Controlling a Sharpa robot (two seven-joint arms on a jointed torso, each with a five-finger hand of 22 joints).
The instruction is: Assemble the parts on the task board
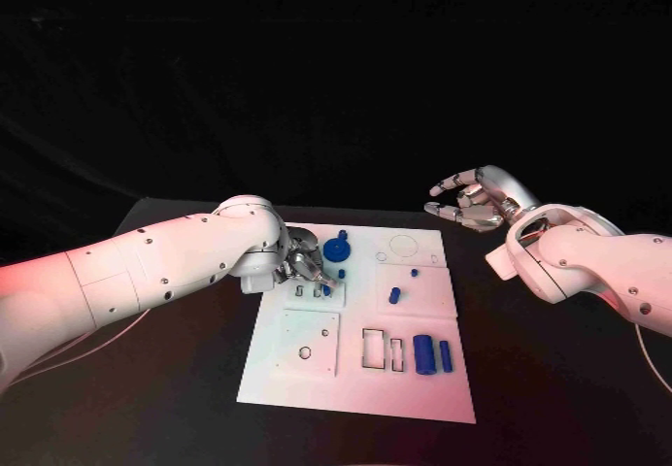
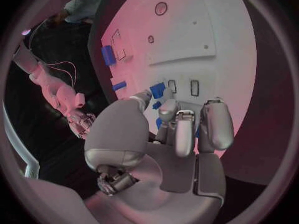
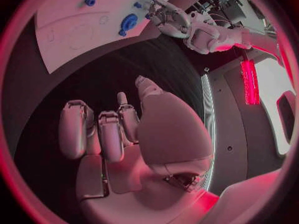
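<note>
Two hands stood unequally placed: the left hand (image 1: 303,266) hovered over the task board (image 1: 311,374) near its far left corner, fingers seemingly pinching a small blue part (image 2: 157,90) above the slots; the right hand (image 1: 474,199) hung empty, fingers loosely curled, beyond the board's far right corner.
</note>
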